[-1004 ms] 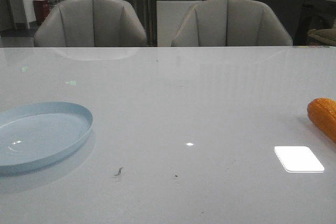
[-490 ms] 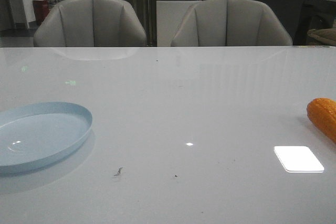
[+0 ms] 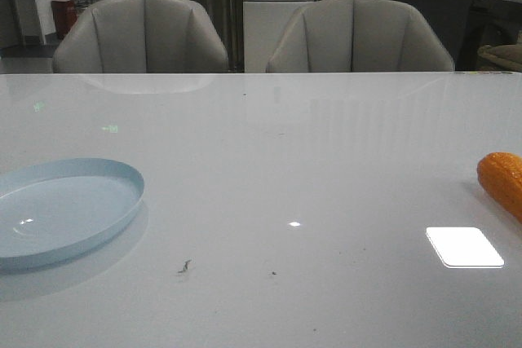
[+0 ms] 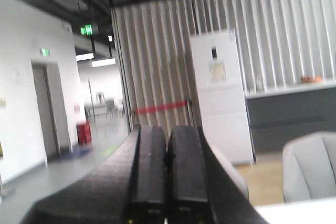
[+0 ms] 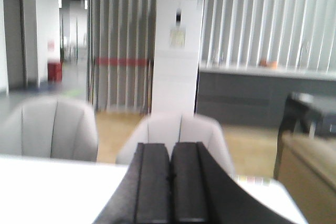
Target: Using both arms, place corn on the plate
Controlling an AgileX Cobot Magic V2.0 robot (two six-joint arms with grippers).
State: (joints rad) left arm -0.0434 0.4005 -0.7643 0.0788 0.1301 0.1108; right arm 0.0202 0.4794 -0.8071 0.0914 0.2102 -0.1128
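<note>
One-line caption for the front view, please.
Empty pale-blue round plate at the table's left edge, orange-yellow corn cob at its right edge; no pincer in view.

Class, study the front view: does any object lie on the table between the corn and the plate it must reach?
Nothing visible does. The corn lies at the far right edge, the plate at the far left, and only bare table lies between them.

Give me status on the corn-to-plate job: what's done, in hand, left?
Done: nothing visible. The corn lies on the table at the far right edge of the front view; the plate sits empty at the left, well apart. In hand: nothing. The left gripper and right gripper are both shut and empty, aimed out at the room, neither in the front view. Left: reach, grasp the corn, carry it across, set it on the plate.
</note>
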